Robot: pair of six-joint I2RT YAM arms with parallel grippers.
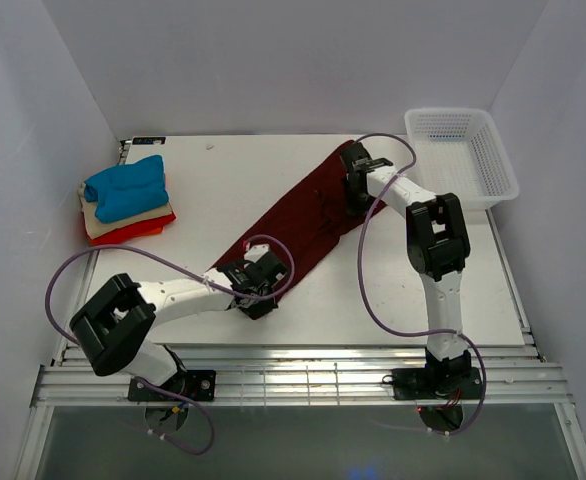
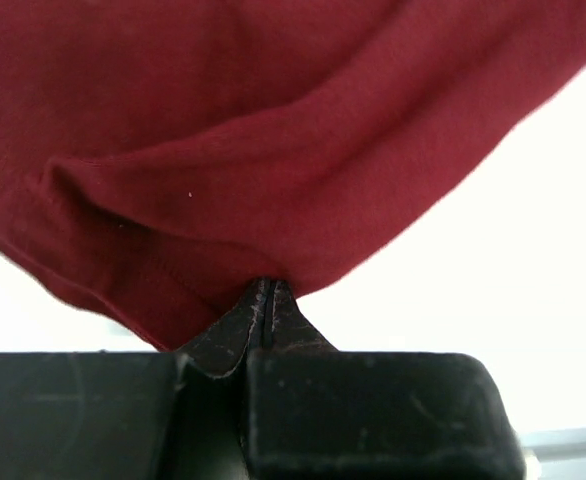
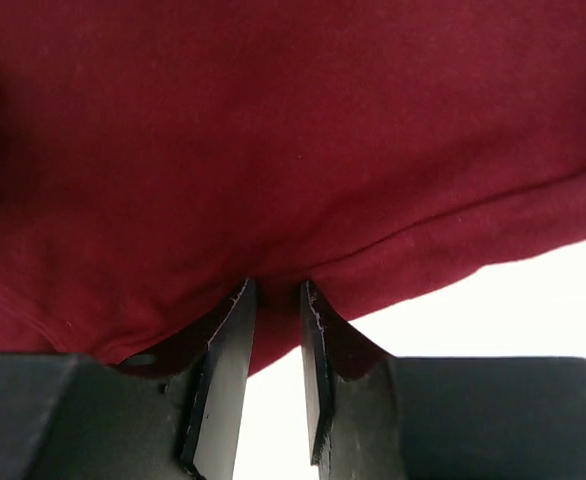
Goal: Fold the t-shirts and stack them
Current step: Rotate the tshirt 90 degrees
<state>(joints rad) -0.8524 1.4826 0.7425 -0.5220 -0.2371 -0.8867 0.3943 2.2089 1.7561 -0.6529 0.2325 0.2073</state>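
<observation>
— Maroon t-shirt (image 1: 308, 215) is stretching diagonally across the tabletop (image 1: 403, 290); folded t-shirts (image 1: 125, 200) are sitting stacked at far left.
— And each hand?
— Left hand (image 2: 265, 290) is pinching the near end, fingers pressed together. Right hand (image 3: 277, 287) is at the far edge, fingers slightly apart around cloth

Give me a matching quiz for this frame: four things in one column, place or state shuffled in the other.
Things:
1. maroon shirt
2. blue shirt
3. basket
4. left hand

Place or state:
A. far right corner
B. shut on the maroon shirt
C. on top, far left
D. spread diagonally, centre

Pairs: 1-D, 2-C, 3-A, 4-B
</observation>
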